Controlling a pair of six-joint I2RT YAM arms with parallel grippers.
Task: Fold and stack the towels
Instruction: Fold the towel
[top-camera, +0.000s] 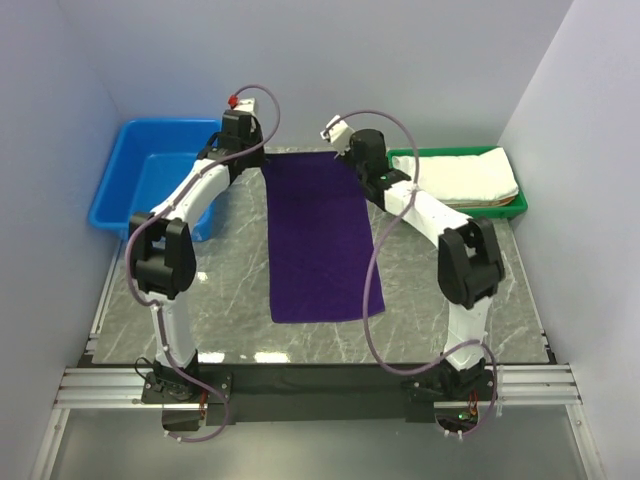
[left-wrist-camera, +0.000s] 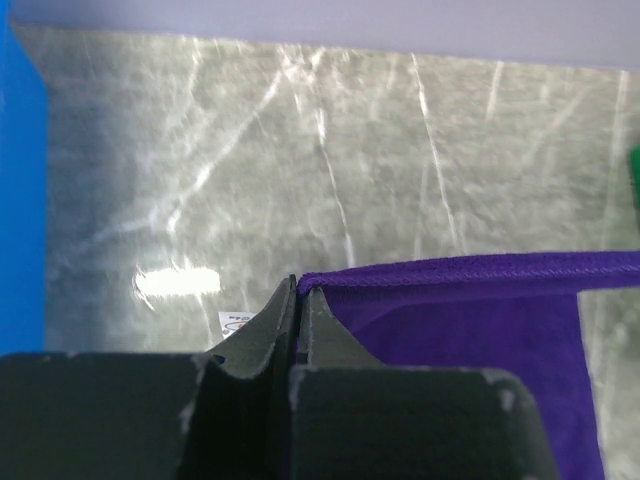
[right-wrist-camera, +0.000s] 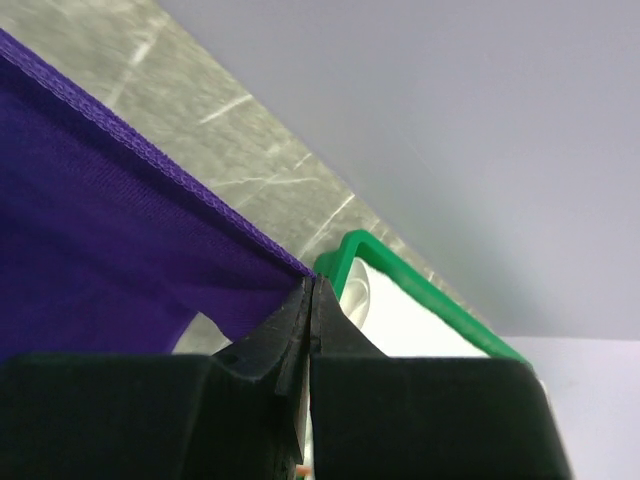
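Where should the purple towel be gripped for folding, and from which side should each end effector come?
Its two far corners, each approached from its own outer side. The purple towel is lengthwise, its far end already off the table, so pinching both corners lifts the whole far edge evenly. The left end effector and right end effector are shut on them.

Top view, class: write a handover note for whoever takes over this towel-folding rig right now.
Left claw: shut on the far-left corner of the dark purple cloth towel.
Right claw: shut on its far-right corner.
That towel is unfolded, its far edge held up off the grey marble table.
A plain white cloth towel lies folded in the green plastic tray, far right; blue plastic bin, far left.
Done: white one folded. Left: fold and stack the purple one.
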